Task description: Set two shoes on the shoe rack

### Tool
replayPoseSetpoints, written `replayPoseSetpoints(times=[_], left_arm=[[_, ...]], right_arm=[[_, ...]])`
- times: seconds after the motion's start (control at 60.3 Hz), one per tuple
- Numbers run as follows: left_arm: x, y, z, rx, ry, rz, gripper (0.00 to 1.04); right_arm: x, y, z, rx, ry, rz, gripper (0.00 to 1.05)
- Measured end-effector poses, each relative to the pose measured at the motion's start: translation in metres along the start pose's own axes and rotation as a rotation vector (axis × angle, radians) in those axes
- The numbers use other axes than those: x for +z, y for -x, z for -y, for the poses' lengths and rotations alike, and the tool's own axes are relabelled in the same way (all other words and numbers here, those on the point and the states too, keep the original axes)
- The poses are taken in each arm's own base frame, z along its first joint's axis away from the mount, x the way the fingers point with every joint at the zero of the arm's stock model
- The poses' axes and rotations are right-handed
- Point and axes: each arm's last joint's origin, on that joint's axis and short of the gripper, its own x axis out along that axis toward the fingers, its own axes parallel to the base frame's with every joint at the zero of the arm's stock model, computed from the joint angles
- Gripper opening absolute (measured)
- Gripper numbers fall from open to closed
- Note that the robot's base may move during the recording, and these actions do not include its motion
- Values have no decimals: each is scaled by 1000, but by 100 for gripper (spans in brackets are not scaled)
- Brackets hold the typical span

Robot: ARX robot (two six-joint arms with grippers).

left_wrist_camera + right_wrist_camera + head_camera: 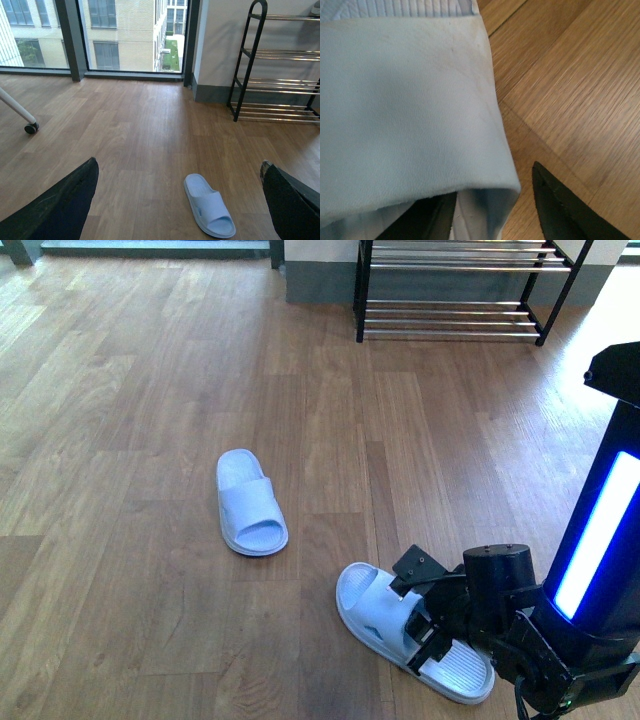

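slides in pale blue foam both lie on the floor [150, 390], neither on the shoe rack [455, 290] yet. my right end effector [425, 628] is down on the near slide [364, 602], over its strap. in the right wrist view its fingers [570, 210] are apart. one dark tapered finger sits just outside the strap's edge over the wood, and the other shows under the strap, inside the shoe. the strap's side wall stands between them, with a slim gap on the outer side. the strap [405, 110] is smooth and matte, scuffed with faint brownish marks, and curls down in a rounded lip. fine ribbing runs across the footbed beyond it.

my left end effector [178, 164] hangs above the floor, spread wide, with wood showing between its two black, worn-looking fingers.

outward from there, the far slide [250, 502] lies flat, sole down, well apart from the near one. it is a one-piece moulded shape with a broad band over an open toe. the floor is warm brown wood-grain plank. open floor runs from both slides to the rack, which stands against a grey-skirted wall. its frame is black with rounded-top sides, and its shelves are thin chrome bars. the robot's dark column [600, 540] with a blue light strip rises beside the near slide. the left wrist view also shows a white leg on a black caster [31, 128] and tall dark-framed windows [130, 35].
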Motion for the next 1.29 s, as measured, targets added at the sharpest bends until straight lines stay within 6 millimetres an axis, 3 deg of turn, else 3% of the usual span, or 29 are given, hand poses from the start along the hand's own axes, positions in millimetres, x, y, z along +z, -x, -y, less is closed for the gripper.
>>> replayPoseSetpoints(times=[0.099, 0.215, 0.414, 0.613, 0.729, 0.829, 0.961, 1.293], left_arm=[[0, 0, 0, 0, 0, 0, 95], [0, 0, 0, 0, 0, 0, 95], [0, 0, 0, 0, 0, 0, 95], [0, 0, 0, 0, 0, 0, 95], [0, 0, 0, 0, 0, 0, 95], [0, 0, 0, 0, 0, 0, 95], [0, 0, 0, 0, 0, 0, 95], [0, 0, 0, 0, 0, 0, 95]], right_arm=[[-2, 2, 8, -8, -103, -23, 17], [-1, 4, 18, -28, -151, -22, 2], [0, 7, 25, -53, -188, -19, 1], [-10, 16, 33, -53, -225, -38, 1], [-20, 24, 54, -95, -258, -47, 1], [-29, 32, 85, -164, -292, -52, 1], [-38, 41, 105, -212, -327, -59, 1], [-38, 45, 97, -195, -319, -72, 1]])
